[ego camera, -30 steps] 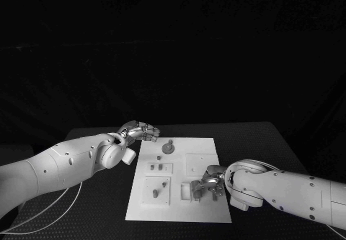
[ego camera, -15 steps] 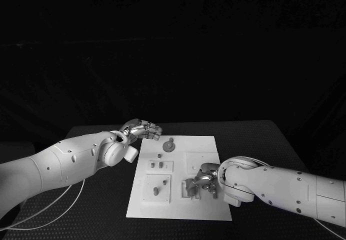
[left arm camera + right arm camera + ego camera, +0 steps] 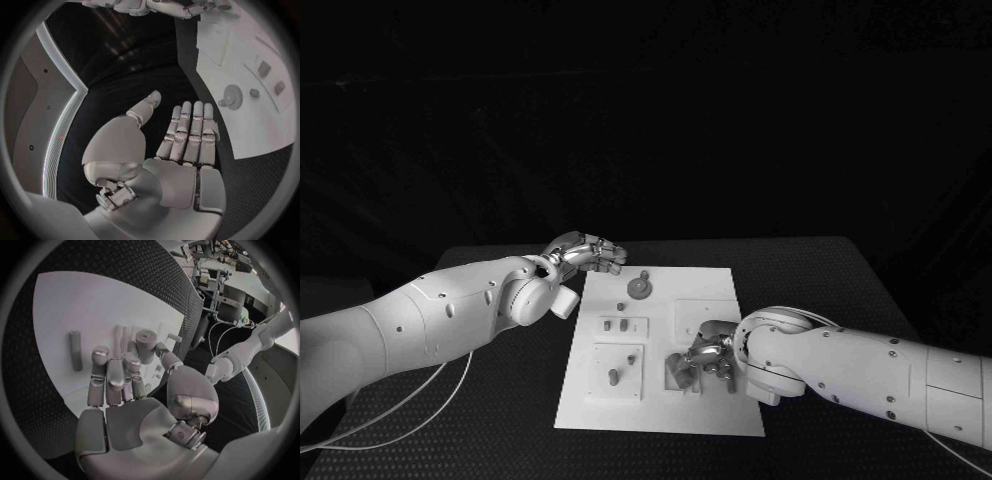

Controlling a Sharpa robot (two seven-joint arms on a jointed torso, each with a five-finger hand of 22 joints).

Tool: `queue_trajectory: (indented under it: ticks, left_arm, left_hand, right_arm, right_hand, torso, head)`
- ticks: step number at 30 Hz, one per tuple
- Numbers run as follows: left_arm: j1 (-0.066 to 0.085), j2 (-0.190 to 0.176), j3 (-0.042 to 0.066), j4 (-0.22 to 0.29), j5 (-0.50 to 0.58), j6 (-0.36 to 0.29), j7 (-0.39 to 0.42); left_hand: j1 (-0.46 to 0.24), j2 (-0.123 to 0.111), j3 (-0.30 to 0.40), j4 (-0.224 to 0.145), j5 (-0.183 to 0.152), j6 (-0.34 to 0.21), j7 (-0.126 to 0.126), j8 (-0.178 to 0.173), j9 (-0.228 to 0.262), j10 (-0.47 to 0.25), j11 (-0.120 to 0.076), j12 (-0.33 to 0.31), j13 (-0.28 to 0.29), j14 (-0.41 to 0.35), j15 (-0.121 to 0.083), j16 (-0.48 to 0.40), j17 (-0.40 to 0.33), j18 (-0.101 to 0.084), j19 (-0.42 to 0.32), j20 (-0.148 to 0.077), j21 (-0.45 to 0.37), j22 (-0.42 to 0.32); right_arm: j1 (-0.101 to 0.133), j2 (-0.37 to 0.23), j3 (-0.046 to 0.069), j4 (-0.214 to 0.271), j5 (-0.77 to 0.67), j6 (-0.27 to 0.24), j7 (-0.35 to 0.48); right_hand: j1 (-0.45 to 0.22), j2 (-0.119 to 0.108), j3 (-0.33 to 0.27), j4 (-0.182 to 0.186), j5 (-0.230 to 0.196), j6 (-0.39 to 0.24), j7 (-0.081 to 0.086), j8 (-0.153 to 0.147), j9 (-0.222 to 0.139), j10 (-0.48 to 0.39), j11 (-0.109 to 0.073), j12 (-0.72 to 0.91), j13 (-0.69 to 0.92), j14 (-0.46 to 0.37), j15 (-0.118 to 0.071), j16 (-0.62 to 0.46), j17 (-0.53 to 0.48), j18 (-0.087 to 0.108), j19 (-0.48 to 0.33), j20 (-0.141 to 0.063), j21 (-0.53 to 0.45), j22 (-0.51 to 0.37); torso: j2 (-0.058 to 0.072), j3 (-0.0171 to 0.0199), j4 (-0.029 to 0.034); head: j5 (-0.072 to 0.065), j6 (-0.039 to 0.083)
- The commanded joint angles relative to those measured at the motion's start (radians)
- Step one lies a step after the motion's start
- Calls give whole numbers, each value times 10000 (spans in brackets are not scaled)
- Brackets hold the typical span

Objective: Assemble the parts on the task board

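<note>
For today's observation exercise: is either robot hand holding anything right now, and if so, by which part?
The left robot hand holds nothing, its fingers straight above the table. The right robot hand is at a small cylinder on the board; whether it holds it cannot be told.

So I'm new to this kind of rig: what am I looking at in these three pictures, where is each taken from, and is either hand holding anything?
This is a two-armed robot at a black table. Each white arm ends in a silver many-fingered hand. The square picture comes from a camera on the robot's head, looking down. The two round ones come from fisheye cameras at the wrists, each looking out over its own palm.

On the table lies the task board, a white plate with small grey parts on it and recessed panels.

The left hand hangs beside the board's far left corner. Its wrist view shows the fingers straight and together, with nothing in them.

The right hand is low over the board's near middle. Its wrist view shows a small cylinder at its fingertips, but whether it is gripped is unclear.
</note>
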Motion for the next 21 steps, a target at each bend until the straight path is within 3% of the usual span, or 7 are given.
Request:
queue_trajectory:
  ticks: [1,9,21]
  left_arm:
    - [20,20,8,29,3,33,88]
    - [27,21,8,26,3,38,75]
    - [40,21,8,17,3,56,62]
  left_hand:
    - [-79,-31,-14,9,-31,-19,23,23,-15,-18,27,-36,-17,-13,33,-47,17,84,-29,43,24,-11]
    - [-84,-33,-14,14,-31,-16,36,25,-16,-19,28,-38,-20,-14,36,-52,21,85,-32,45,25,-10]
    - [-97,-33,-12,26,-31,-16,67,25,-20,-27,32,-44,-30,-19,44,-65,32,88,-36,50,26,-10]
  right_arm:
    - [-73,28,-35,-31,-274,408,1]
    - [-88,72,-37,-43,-205,345,42]
    - [-91,105,-37,-46,-186,287,124]
  right_hand:
    - [-127,-81,28,108,67,22,24,-38,-9,-107,-3,-49,-25,-100,-6,20,-44,150,-50,25,-44,143]
    - [-596,-672,249,804,62,12,30,-104,6,-158,1,-96,-36,-208,-4,67,-190,150,-65,16,-79,143]
    - [-1015,-1242,510,1555,52,-26,36,-171,48,-195,10,-102,-8,-304,-2,146,-328,150,-96,-27,-78,161]
  torso:
    - [-5,2,-10]
    - [-6,-2,-8]
    - [1,-2,-8]
  head:
    - [16,-35]
    - [26,-57]
    - [27,-103]
